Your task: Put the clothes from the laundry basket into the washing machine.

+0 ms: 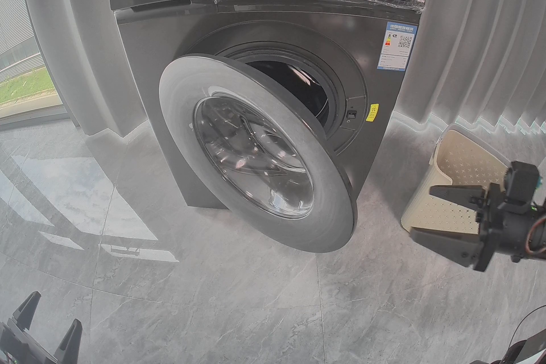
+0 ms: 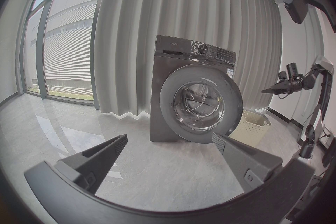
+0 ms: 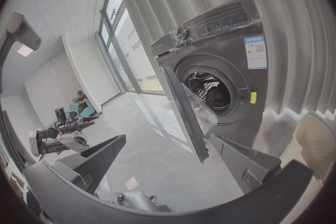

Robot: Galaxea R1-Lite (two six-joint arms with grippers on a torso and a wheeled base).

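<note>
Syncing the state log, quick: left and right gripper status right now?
Left gripper: open, holding nothing.
Right gripper: open, holding nothing.

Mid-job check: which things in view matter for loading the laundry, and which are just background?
Belongs to the job: washing machine, its door swung open, clothes in the drum, laundry basket on the floor at the robot's right, right end effector open, left end effector open and low.
Just there: curtain, window, floor.
</note>
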